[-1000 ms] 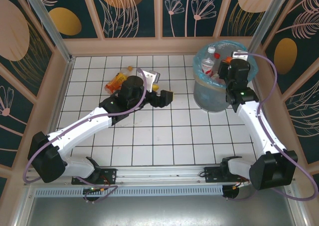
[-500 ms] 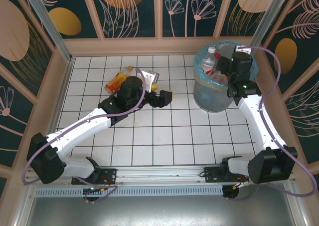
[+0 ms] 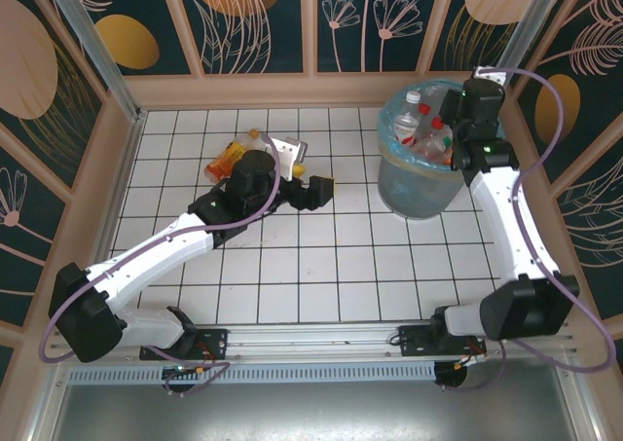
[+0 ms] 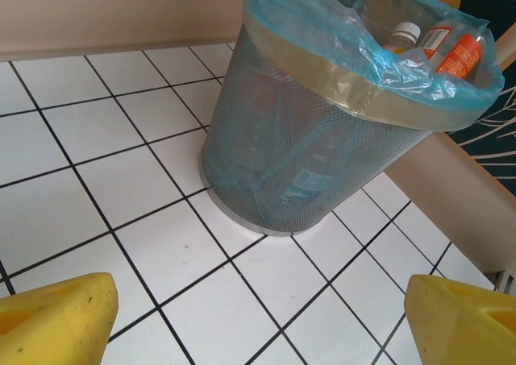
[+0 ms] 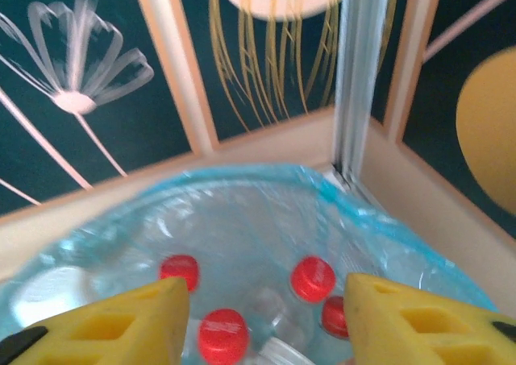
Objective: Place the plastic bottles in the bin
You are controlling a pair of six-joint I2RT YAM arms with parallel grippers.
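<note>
The bin (image 3: pixel 421 180) stands at the back right, grey-blue mesh lined with a light-blue bag, and looms ahead as the bin (image 4: pixel 306 147) in the left wrist view. Several plastic bottles (image 3: pixel 424 129) with red and white caps lie inside it; an orange-labelled bottle (image 4: pixel 461 52) shows over the rim. An orange bottle (image 3: pixel 227 157) lies on the tiles behind the left arm. My left gripper (image 4: pixel 258 333) is open and holds nothing, high over the tiles left of the bin. My right gripper (image 5: pixel 266 317) hangs open above the bin's far right side, red caps (image 5: pixel 313 278) showing between its fingers.
Wooden walls close in the tiled floor (image 3: pixel 321 256); the bin sits close to the back right corner post (image 5: pixel 355 75). Bare tiles stretch between the left gripper and the bin.
My right gripper has moved back and right, from the bin's near right side to over its far rim, uncovering more bottles inside. The left arm has barely shifted.
</note>
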